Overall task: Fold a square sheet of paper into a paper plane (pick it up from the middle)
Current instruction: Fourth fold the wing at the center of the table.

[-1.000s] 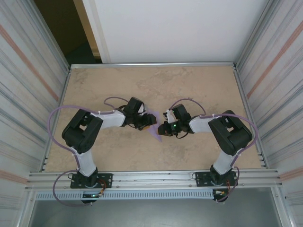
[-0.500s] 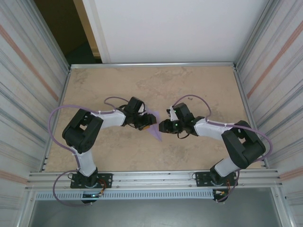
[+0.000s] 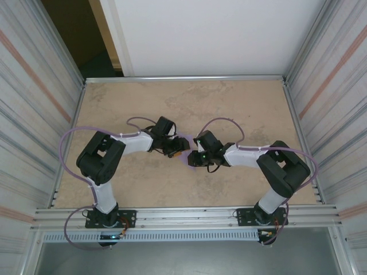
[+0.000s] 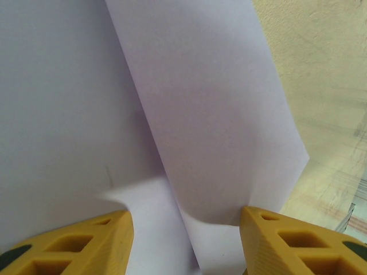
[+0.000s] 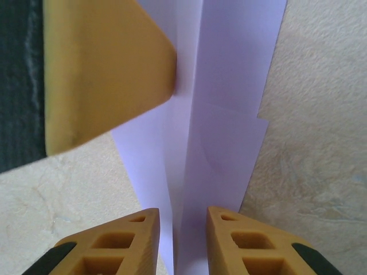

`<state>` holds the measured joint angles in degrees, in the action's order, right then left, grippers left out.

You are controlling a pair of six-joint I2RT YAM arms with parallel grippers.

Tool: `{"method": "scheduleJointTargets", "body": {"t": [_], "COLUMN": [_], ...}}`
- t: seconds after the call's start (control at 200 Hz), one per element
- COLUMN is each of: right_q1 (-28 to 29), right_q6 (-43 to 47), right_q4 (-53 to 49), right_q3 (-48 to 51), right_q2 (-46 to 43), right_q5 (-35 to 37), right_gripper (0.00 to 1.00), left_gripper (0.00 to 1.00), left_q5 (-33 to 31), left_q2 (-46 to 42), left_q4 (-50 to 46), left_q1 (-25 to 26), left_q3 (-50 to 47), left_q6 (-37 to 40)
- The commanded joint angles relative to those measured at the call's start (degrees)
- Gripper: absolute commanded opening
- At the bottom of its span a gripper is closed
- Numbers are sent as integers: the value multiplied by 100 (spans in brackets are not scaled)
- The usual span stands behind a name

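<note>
I am seeing my right gripper [image 5: 179, 243] closing around the folded lavender paper [image 5: 221, 114]; my left gripper [image 4: 184, 243] is half-open around it.

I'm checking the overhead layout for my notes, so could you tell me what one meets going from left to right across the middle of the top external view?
Left arm's elbow → left gripper → the lavender paper, between the two grippers → right gripper → right arm's elbow.

Matt lavender paper [image 5: 223, 114], creased; mottled beige stone-look table [image 3: 241, 109]; ribbed yellow plastic fingers [image 4: 74, 243].
</note>
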<state>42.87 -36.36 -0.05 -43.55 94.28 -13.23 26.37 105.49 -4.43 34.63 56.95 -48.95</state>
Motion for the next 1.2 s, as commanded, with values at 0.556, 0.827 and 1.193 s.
{"method": "scheduleJointTargets", "body": {"t": [0.556, 0.827, 1.193], "right_q1": [46, -263, -715], "right_q6": [400, 255, 51], "right_q4": [196, 522, 989], "right_q3": [-102, 136, 531], "right_q2": [222, 189, 176], "right_q5": [-21, -796, -1934], "right_gripper": [5, 0, 0], "left_gripper": [53, 54, 61], "left_q5": [-237, -59, 330], "left_q2": [297, -78, -1224], "left_q4": [-865, -701, 289], "left_q1": [44, -56, -420], "left_q3": [-144, -57, -469], "left_q6": [-58, -5, 10]}}
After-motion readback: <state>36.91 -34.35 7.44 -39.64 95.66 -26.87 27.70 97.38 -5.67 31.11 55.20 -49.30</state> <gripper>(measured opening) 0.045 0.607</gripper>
